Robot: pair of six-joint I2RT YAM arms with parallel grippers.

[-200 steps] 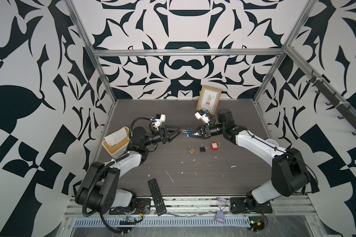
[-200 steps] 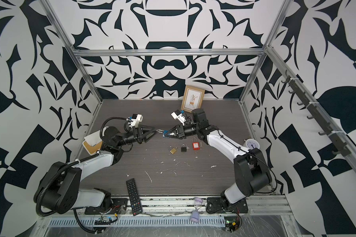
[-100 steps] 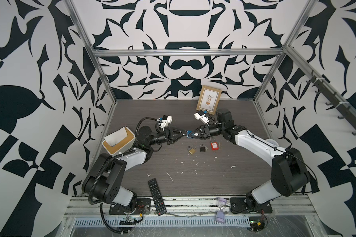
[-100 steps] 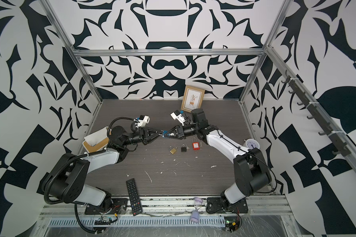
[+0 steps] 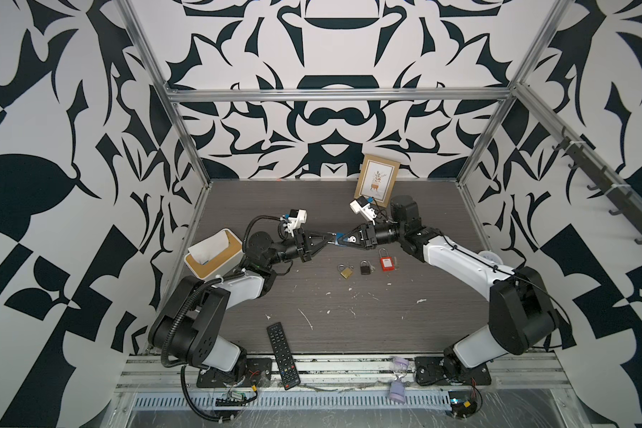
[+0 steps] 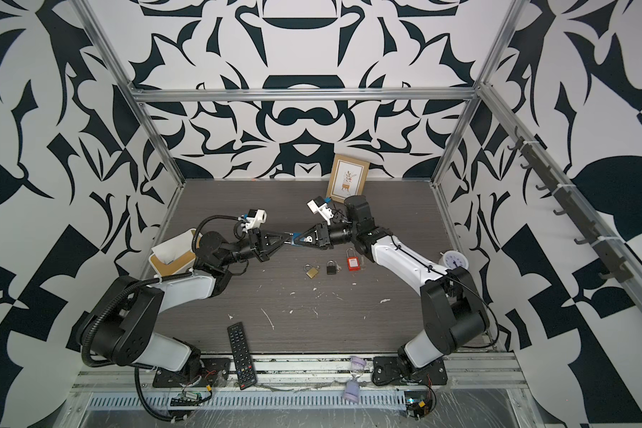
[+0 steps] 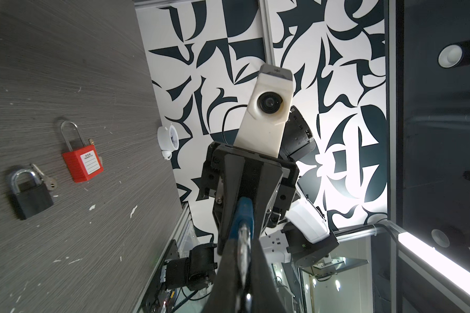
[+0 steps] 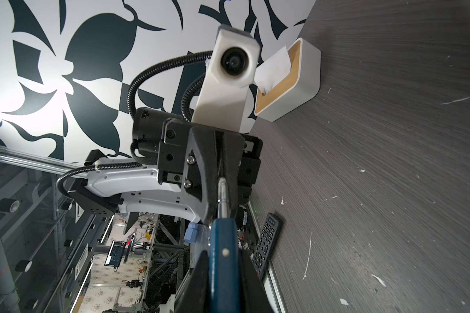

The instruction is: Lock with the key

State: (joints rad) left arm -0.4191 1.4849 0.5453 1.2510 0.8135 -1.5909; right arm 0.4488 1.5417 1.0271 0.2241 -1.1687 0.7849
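Aloft over the mid-worktop: blue padlock, slim silver shackle poking out leftward. At the left edge, tissue box with white tissue sticking up. Pinches the shackle in the left hand, clamps the blue padlock in the right hand; arms high, tip to tip.

No writing can be read with certainty. The red padlock on the tabletop carries a white label with a heading and ruled lines, too small to make out. The remote control shows key markings, all blurred. The white clock has a dial whose numerals are too small. The blue padlock shows no legible marking.
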